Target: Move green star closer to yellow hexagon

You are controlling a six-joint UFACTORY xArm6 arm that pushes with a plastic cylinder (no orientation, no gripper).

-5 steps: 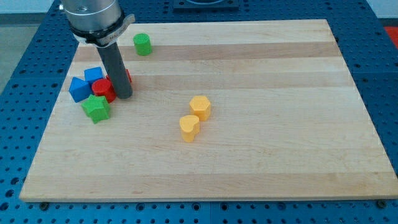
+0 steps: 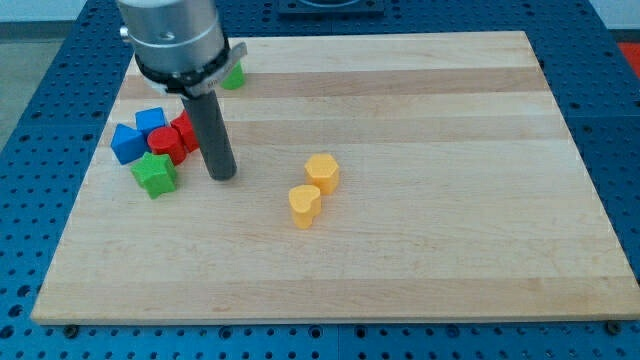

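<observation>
Your tip (image 2: 222, 176) sits on the tabletop (image 2: 450, 250) just right of the green star (image 2: 155, 173), with a small gap between them, so no contact yet. There are no fingers on this rig, just the rod, so nothing to open or clamp.

The star is at the view's left, at the bottom of a cluster: a red block (image 2: 166, 143) above it, another red block (image 2: 186, 128) behind the rod, and two blue blocks (image 2: 128, 143) (image 2: 151, 120) upper-left. The yellow hexagon (image 2: 322, 172) is well to the right, with a second yellow block (image 2: 305, 205) just below-left of it.

My read: approach step. You're on the wrong side, so circle below the star to its left, then push right. Don't drag the reds along. A green block (image 2: 235, 76) at the top is partly hidden by the arm.
</observation>
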